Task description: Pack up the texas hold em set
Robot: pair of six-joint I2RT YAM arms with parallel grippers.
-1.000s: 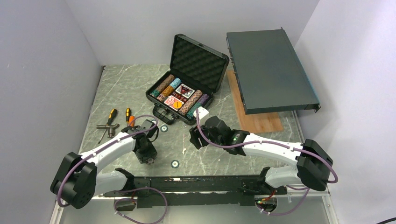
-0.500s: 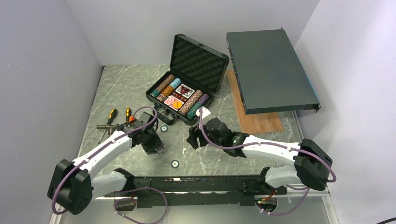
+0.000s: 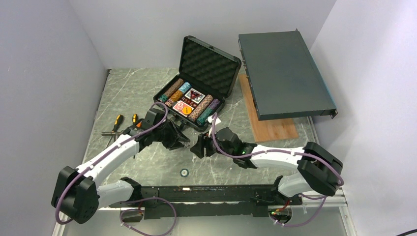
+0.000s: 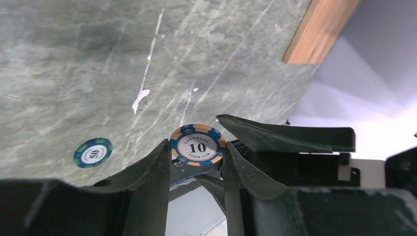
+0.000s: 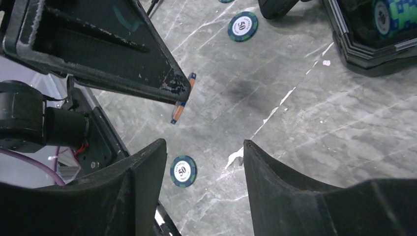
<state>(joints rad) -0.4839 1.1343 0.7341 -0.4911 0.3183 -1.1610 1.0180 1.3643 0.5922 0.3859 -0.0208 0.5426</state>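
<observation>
The black foam-lined case (image 3: pixel 196 93) stands open at mid-table, its tray filled with rows of chips and card decks. My left gripper (image 3: pixel 184 141) is shut on an orange and blue "10" chip (image 4: pixel 197 145), held on edge above the table. The chip also shows in the right wrist view (image 5: pixel 181 98). My right gripper (image 3: pixel 195 147) is open and empty, facing the left gripper's tips from just to their right. A blue "50" chip (image 3: pixel 184 172) lies on the table near the front. A second "50" chip (image 5: pixel 242 26) lies near the case's corner (image 5: pixel 366 59).
A large flat dark grey box (image 3: pixel 285 73) leans at the back right over a wooden board (image 3: pixel 273 129). Orange-handled screwdrivers (image 3: pixel 118 120) and pliers (image 3: pixel 110 135) lie at the left. The walls stand close on both sides.
My left arm swung up and to the right, from the near-left of the table towards the right gripper. My right gripper shifted slightly left towards it.
</observation>
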